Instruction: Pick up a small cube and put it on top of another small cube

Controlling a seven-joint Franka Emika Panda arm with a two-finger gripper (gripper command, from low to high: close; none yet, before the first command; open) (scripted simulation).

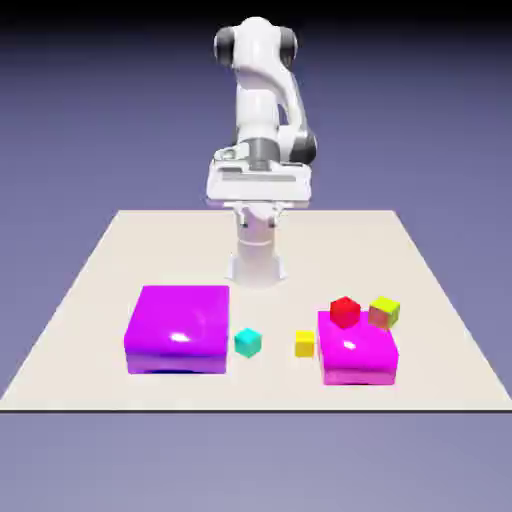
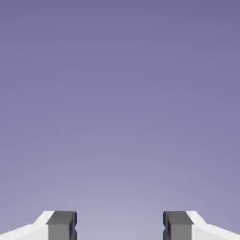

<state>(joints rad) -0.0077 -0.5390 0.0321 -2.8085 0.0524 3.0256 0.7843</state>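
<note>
The small cube [image 1: 305, 343], tiny and plain yellow, rests on the table between the two magenta blocks, close to the left side of the smaller one [image 1: 357, 352]. A teal cube [image 1: 247, 342] of about the same size lies a short way to its left. My gripper [image 1: 258, 209] hangs high above the table's far side, well away from both cubes. In the hand view my gripper [image 2: 119, 226] is open: the grey fingertips [image 2: 61, 225] stand wide apart with only the blue-violet backdrop between them. No cube shows in that view.
A large magenta block [image 1: 178, 328] lies at the exterior view's left. A red cube [image 1: 344, 311] sits at the back of the smaller magenta block, and a yellow-green cube [image 1: 384, 311] with a brownish face stands just to its right.
</note>
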